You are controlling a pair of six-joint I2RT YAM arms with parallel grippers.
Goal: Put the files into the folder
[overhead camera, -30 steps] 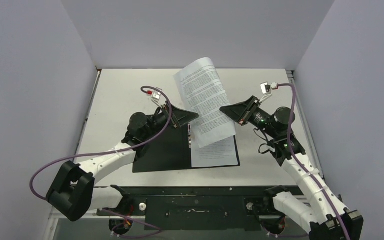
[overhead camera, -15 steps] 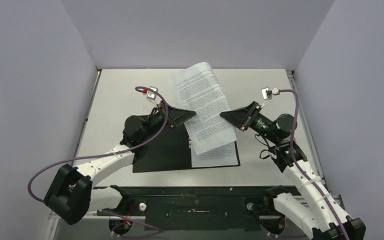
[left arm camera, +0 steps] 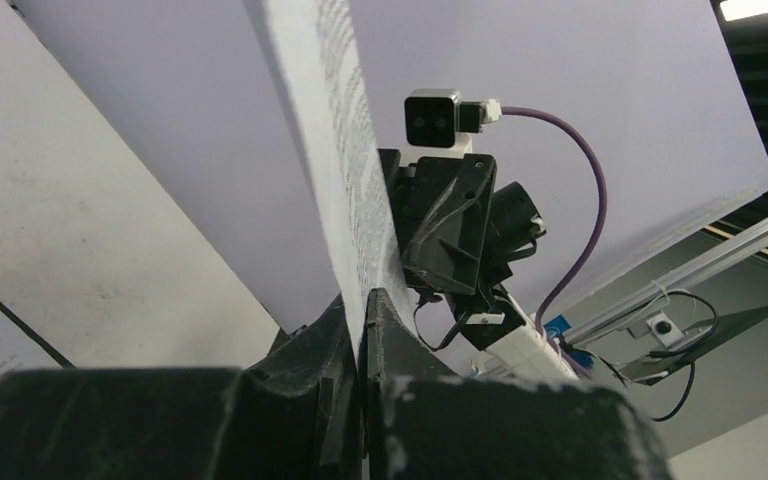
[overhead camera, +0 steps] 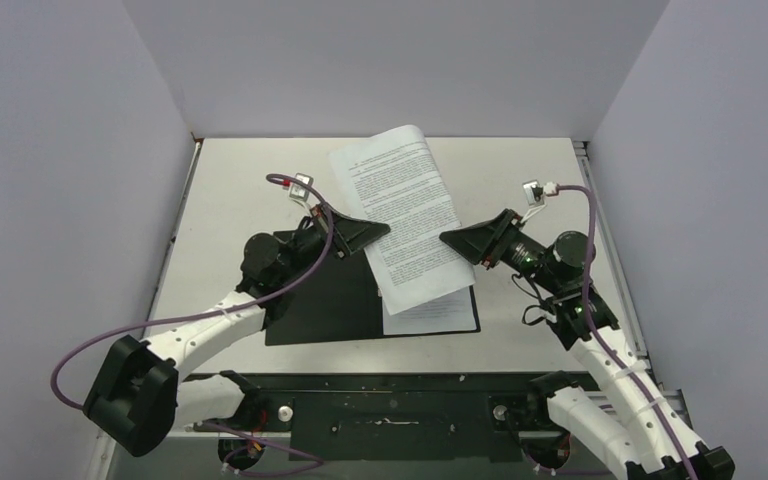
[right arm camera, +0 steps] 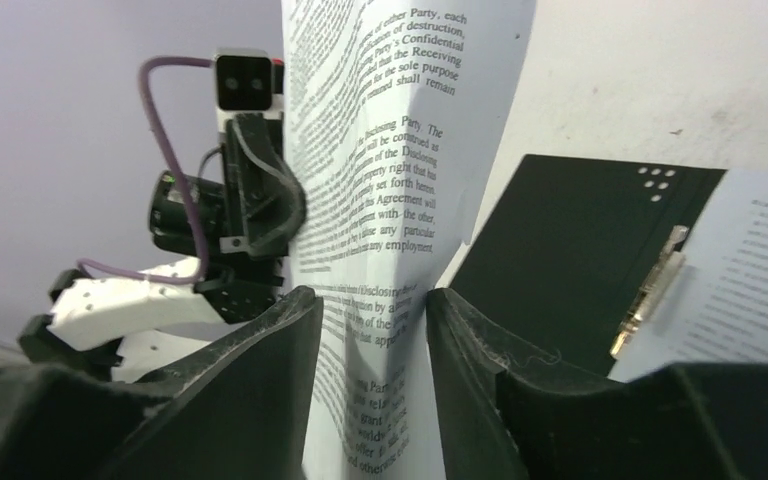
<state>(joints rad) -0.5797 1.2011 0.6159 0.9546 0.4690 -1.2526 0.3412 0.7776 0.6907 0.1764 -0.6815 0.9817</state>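
Note:
A printed white sheet, one of the files (overhead camera: 405, 215), hangs tilted in the air above the open folder (overhead camera: 325, 300). My left gripper (overhead camera: 387, 229) is shut on the sheet's left edge; in the left wrist view its jaws (left arm camera: 363, 300) pinch the paper edge-on. My right gripper (overhead camera: 444, 238) stands open at the sheet's right edge, and the paper (right arm camera: 375, 200) passes loosely between its fingers (right arm camera: 373, 310). Another printed sheet (overhead camera: 430, 315) lies flat on the folder's right half, beside the metal spine clip (right arm camera: 650, 290).
The folder's black inside (right arm camera: 570, 250) lies spread on the light grey table (overhead camera: 240, 190). Grey walls close in the table on the left, right and back. The arms' black base rail (overhead camera: 390, 400) runs along the near edge.
My left gripper has shut on the sheet's left edge. My right gripper has opened off the right edge. The sheet has shifted slightly to the left.

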